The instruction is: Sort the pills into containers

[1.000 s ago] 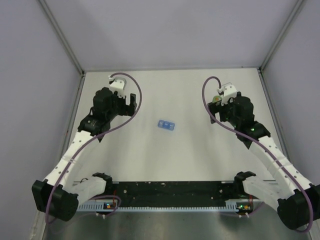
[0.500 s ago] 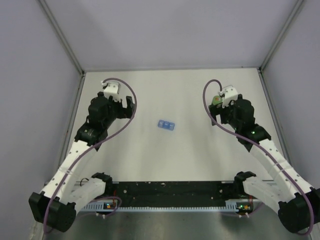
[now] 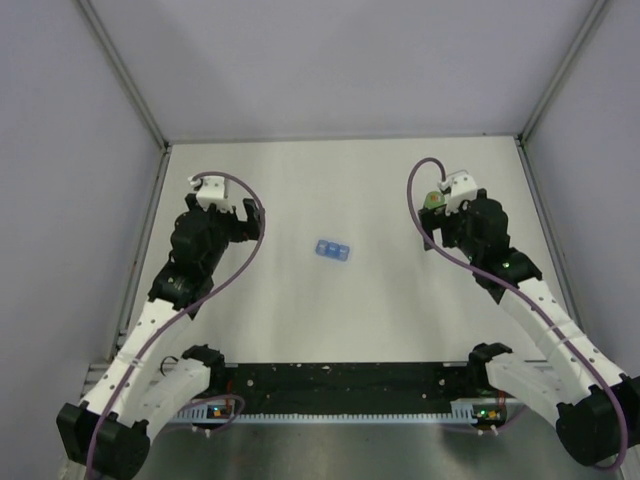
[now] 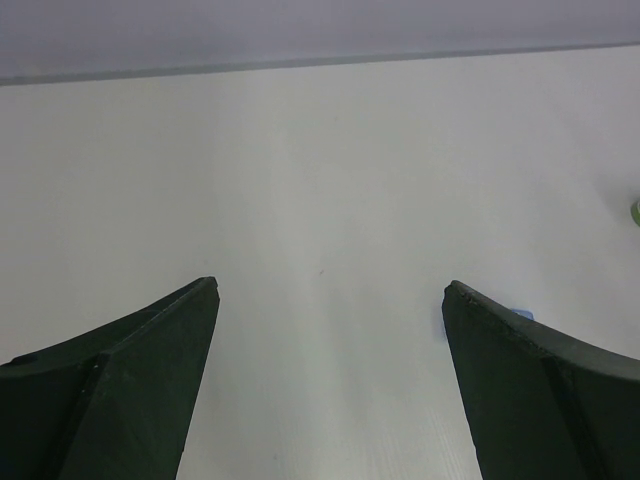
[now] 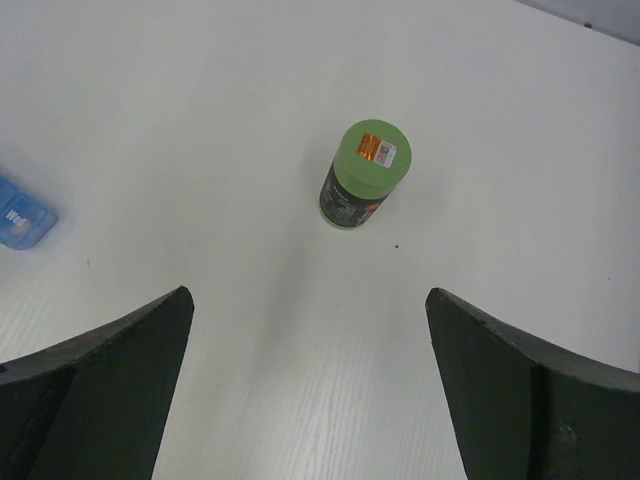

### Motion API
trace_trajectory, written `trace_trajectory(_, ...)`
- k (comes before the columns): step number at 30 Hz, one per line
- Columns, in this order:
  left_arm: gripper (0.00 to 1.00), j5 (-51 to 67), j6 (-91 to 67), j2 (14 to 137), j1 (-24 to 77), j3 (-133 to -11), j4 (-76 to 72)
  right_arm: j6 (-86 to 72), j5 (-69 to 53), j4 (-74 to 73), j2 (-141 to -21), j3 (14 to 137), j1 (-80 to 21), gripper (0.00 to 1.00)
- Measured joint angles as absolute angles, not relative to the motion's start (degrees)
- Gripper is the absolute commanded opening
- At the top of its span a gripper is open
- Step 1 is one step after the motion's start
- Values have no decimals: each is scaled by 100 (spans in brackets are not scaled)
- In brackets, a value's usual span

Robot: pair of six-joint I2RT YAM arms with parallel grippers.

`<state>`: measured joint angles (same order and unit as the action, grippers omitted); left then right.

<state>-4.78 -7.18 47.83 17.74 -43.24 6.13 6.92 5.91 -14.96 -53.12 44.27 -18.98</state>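
White table (image 3: 300, 330), walled on three sides; pill box (image 3: 332, 250) mid-table, well apart from edges. My left gripper (image 4: 330, 290) and right gripper (image 5: 308, 295) spread wide, empty; bottle (image 5: 362, 172) upright before the right.

My top camera looks down on the whole table (image 3: 300, 320) from the near side. Both wrist cameras sit well above it; right wrist and top share the box (image 5: 22, 218).
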Motion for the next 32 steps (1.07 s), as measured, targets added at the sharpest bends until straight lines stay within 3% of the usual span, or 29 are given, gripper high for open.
trace_trajectory(32, 99, -864, -259, 4536, 1684, -3787, -102, 637, 1337, -895, -5041, 4160, -1896, 99)
